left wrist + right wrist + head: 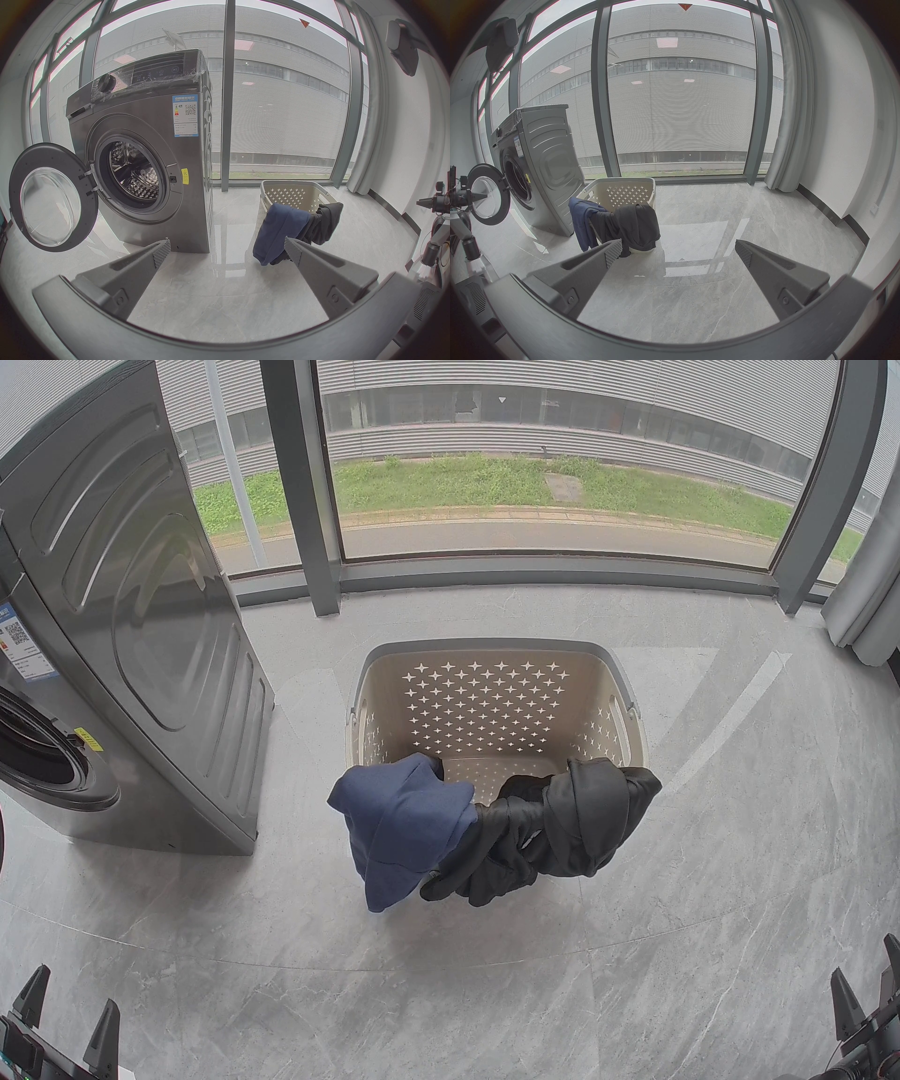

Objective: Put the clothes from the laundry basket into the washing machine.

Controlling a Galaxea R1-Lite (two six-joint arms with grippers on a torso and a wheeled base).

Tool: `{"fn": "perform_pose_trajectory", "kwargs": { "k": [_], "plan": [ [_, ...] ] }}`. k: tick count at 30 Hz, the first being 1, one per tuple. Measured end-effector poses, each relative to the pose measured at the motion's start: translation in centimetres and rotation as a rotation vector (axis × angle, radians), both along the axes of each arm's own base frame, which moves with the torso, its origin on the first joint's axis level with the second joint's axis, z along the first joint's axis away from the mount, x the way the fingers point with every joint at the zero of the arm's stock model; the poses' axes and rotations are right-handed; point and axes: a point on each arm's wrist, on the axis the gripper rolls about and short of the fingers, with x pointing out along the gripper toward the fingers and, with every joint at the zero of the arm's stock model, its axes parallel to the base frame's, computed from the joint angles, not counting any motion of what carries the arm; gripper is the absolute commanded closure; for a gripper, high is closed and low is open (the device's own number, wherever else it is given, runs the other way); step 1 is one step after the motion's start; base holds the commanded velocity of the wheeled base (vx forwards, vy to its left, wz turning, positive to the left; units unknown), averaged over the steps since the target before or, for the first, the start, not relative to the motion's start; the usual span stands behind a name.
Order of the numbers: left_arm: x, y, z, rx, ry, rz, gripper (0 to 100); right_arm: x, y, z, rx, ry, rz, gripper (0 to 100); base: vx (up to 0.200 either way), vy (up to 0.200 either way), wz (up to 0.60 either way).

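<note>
A beige laundry basket (497, 709) stands on the floor ahead of me. Over its near rim hang a blue garment (398, 829) and a black garment (553, 819). The grey washing machine (122, 613) stands to the left, its round door (51, 197) swung open and the drum (133, 173) showing. My left gripper (67, 1012) is low at the near left, open and empty. My right gripper (867, 983) is low at the near right, open and empty. Both are well short of the basket (300, 194) (621, 192), with the clothes (281, 227) (623, 225) on its rim.
Tall windows and dark frames (305, 482) run behind the basket. A grey curtain (867, 594) hangs at the far right. Bare grey floor (487, 979) lies between me and the basket.
</note>
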Motion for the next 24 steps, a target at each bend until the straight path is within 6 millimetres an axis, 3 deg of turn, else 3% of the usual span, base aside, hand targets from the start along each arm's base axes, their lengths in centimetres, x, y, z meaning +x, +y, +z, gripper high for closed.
{"fn": "perform_pose_trajectory", "kwargs": {
  "k": [3,16,22,24],
  "plan": [
    [0.00,0.00,0.00,0.000,0.000,-0.001,0,0.00,0.00,0.00,0.000,0.000,0.000,0,0.200,0.000,0.00],
    [0.00,0.00,0.00,0.001,0.000,0.001,0,0.00,0.00,0.00,0.000,0.000,0.000,0,0.000,0.000,0.00],
    [0.00,0.00,0.00,0.000,0.000,0.003,0,0.00,-0.01,0.00,0.003,0.000,-0.008,0,0.000,-0.200,0.00],
    [0.00,0.00,0.00,0.000,0.000,0.003,0,0.00,-0.01,0.00,0.003,0.000,-0.008,0,0.000,0.000,0.00]
  ]
}}
